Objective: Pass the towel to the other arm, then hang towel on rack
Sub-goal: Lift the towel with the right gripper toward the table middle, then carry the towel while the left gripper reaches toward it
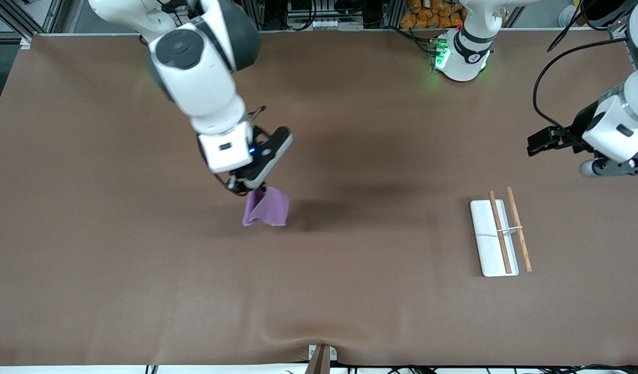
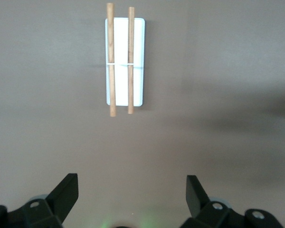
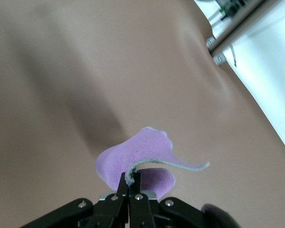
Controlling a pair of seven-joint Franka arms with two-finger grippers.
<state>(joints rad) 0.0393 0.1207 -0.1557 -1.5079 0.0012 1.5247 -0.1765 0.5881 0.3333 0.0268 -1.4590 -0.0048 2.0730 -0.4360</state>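
The purple towel [image 1: 267, 208] hangs crumpled from my right gripper [image 1: 242, 187], over the brown table toward the right arm's end. In the right wrist view the right gripper [image 3: 131, 178] is shut on the grey hem of the towel [image 3: 133, 154], which curls away below the jaws. The rack [image 1: 498, 236], a white base with two wooden rods and a thin crossbar, lies flat toward the left arm's end. My left gripper [image 1: 612, 167] moves through the air beside it. The left wrist view has the left gripper [image 2: 132, 194] open and empty, with the rack [image 2: 125, 61] ahead.
The brown table cover [image 1: 350, 291] has a raised wrinkle near the front edge, by a small clamp [image 1: 321, 358]. The left arm's base [image 1: 461, 52] stands at the table's back edge. The table's edge with a metal frame [image 3: 228, 40] shows in the right wrist view.
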